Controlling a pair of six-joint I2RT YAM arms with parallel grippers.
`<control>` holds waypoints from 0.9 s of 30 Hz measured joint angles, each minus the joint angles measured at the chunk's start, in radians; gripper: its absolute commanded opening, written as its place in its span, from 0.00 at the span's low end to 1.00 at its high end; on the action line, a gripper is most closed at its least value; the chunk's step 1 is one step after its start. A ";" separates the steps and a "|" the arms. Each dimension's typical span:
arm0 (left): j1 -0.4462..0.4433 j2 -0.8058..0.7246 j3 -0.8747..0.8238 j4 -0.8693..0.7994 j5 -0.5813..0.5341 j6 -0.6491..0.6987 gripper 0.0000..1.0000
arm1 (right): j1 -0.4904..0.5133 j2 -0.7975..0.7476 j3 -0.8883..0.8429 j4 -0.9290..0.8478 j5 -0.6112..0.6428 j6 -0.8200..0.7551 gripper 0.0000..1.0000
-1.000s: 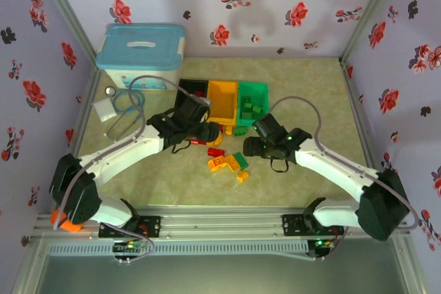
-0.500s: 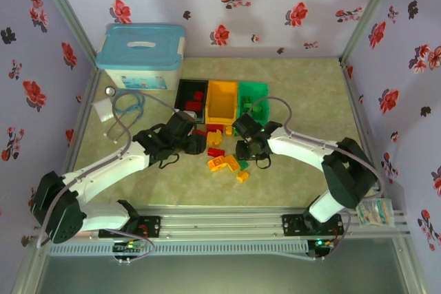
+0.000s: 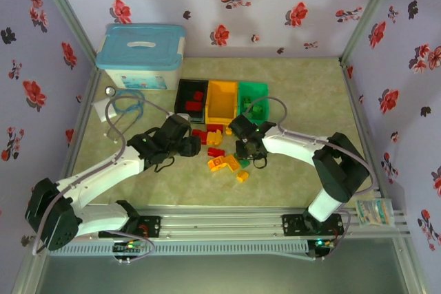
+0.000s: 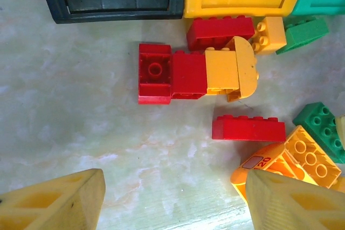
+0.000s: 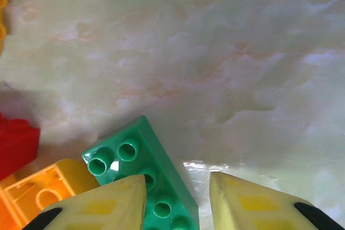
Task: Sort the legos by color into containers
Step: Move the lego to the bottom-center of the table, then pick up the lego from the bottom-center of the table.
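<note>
Top external view shows a big white box (image 3: 141, 54) with a blue lid at the back left, well away from the bricks, and a loose blue cable (image 3: 127, 105) curling beside it. Three little bins stand side by side: the black bin (image 3: 180, 94) with red bricks inside, the yellow bin (image 3: 222, 84), and the green bin (image 3: 252, 85) with green bricks inside. Loose legos (image 3: 222, 146) lie in a heap just in front of the bins. Both arms bend in toward that heap. The left gripper (image 3: 195, 144) is at its left side. Its fingers stand wide apart and hold nothing, with a joined red and yellow piece (image 4: 188, 74) and a long red brick (image 4: 248, 129) ahead of them. The right gripper (image 3: 247, 158) points down at the heap. Its fingers (image 5: 118, 203) are just above a green brick (image 5: 137, 152), but they do not squeeze it. The table (image 3: 303, 101) is pale and marbled. The walls (image 3: 275, 5) are lilac with red flowers.
</note>
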 measured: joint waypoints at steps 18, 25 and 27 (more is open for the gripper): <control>0.002 -0.048 -0.024 0.003 -0.007 -0.003 0.68 | -0.006 -0.277 -0.143 0.043 0.118 0.020 0.68; 0.007 -0.053 -0.030 0.004 -0.008 -0.003 0.67 | 0.014 -0.172 -0.116 0.074 0.019 -0.050 0.73; 0.008 -0.053 -0.033 0.003 -0.008 -0.003 0.68 | 0.019 -0.139 -0.107 0.075 0.005 -0.058 0.73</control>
